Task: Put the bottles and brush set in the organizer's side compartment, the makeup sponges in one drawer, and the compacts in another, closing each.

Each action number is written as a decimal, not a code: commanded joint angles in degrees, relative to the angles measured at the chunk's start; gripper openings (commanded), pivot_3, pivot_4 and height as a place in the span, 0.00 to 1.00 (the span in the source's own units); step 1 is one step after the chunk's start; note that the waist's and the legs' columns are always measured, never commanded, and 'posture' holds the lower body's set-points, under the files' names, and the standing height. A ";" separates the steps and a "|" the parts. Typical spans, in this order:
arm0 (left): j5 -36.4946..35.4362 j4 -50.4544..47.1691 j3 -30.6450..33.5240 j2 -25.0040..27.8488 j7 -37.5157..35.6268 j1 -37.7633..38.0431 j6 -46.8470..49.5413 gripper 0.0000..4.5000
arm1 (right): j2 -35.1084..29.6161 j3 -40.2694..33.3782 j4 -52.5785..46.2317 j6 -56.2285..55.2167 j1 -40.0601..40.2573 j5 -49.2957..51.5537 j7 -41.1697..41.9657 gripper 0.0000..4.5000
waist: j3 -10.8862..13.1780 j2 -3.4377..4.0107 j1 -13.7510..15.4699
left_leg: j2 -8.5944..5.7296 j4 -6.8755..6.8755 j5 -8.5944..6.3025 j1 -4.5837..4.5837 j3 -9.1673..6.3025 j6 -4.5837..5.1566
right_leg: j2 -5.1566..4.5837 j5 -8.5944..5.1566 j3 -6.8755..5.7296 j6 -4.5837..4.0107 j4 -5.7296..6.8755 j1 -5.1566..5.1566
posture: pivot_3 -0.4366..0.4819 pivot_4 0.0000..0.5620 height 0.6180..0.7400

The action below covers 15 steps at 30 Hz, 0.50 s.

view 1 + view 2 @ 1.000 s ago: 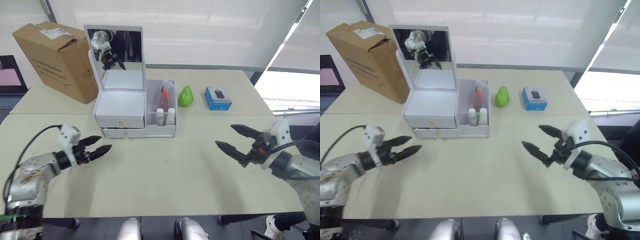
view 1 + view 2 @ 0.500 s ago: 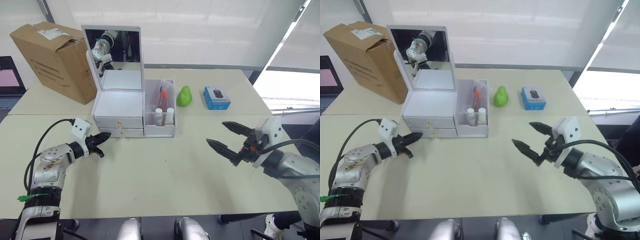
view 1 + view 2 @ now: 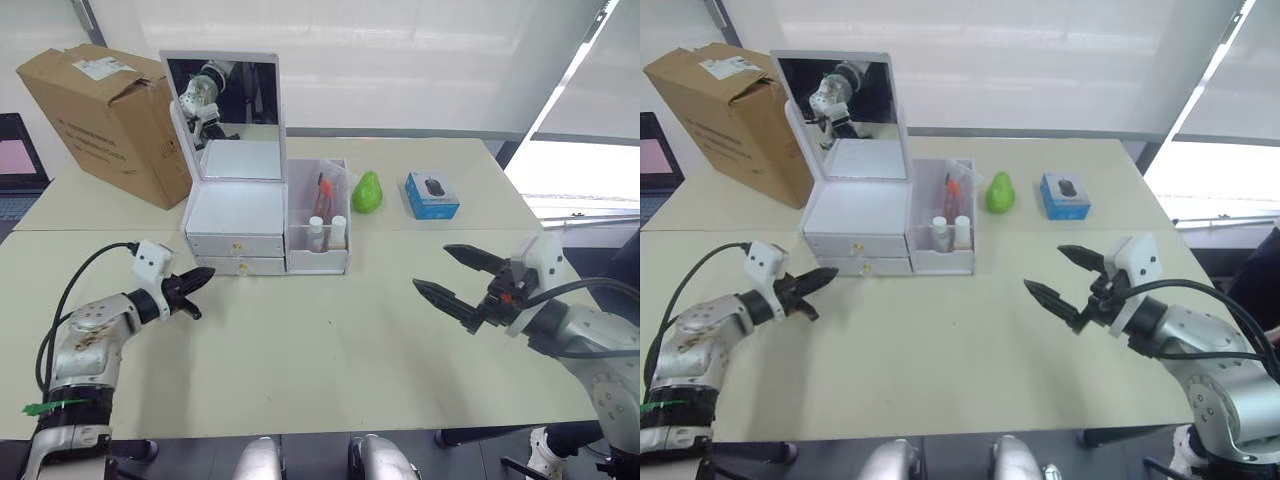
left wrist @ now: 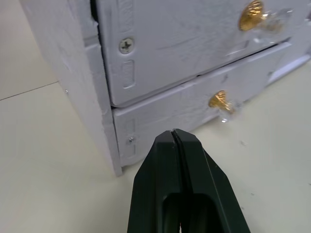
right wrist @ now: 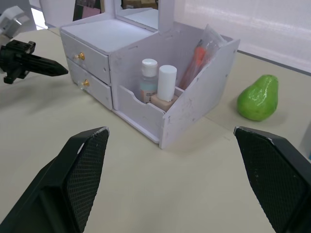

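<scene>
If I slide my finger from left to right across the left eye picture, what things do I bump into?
Cardboard box → left gripper → white organizer → bottles in its side compartment → green pear → blue box → right gripper.

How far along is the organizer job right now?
Looks nearly done. Two bottles and the brush set stand in the side compartment. The upper drawer sits flush; the lower drawer is shut too. The left gripper, shut and empty, points at it, probably after pushing it shut. The right gripper is open and idle. Drawer contents are hidden.
</scene>
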 commanded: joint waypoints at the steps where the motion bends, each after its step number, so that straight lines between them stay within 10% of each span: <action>1: -6.55 -8.44 11.18 5.46 -4.43 5.94 2.33 0.09 | -1.31 -7.01 0.72 -1.02 2.50 1.72 2.01 1.00 | 0.03 0.04 -0.05 | 0.03 -0.01 0.00 -0.01 0.02 0.00 | 0.00 0.00 0.00 0.00 -0.02 -0.04 | 0.48 0.27 1.00; 15: -7.26 -14.41 29.77 8.41 -2.87 22.37 2.77 0.99 | -3.69 -18.18 18.31 -10.68 11.65 -3.20 14.41 1.00 | 0.27 0.45 1.31 | -0.04 -0.01 -0.27 0.06 0.25 -0.46 | -0.25 -0.10 -0.08 0.09 -0.06 -0.16 | 0.48 0.27 1.00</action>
